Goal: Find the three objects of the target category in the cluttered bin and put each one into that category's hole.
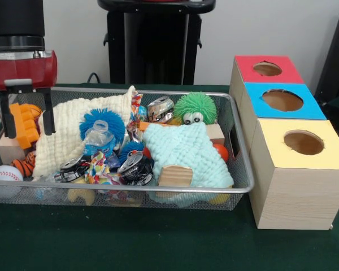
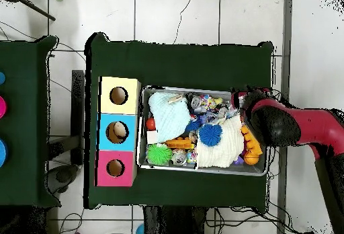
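The gripper [image 1: 27,117] hung open over the left end of the bin [image 1: 243,169] in the front view, its two black fingers [image 1: 9,121] spread either side of an orange block [image 1: 24,124] and gripping nothing that could be seen. The bin, a wire mesh tray, sat on the green bench [image 1: 158,243] and was packed with clutter. A cream cloth [image 1: 73,135] lay just beside the block, toward the bin's middle, with a blue spiky ball [image 1: 103,121] on its edge and a crumpled plastic bottle [image 1: 99,140] touching that ball. A pale blue cloth [image 1: 183,149] covered the bin's right half, with a green spiky ball [image 1: 195,107] with eyes behind it. A baseball [image 1: 4,173] lay in the bin's front left corner. Crushed cans [image 1: 135,168] lay between the two cloths.

Three boxes stood in a row just right of the bin, each with a round hole on top: red [image 1: 268,69] farthest, blue [image 1: 282,100] in the middle, yellow [image 1: 303,143] nearest. Which items were the targets could not be told.
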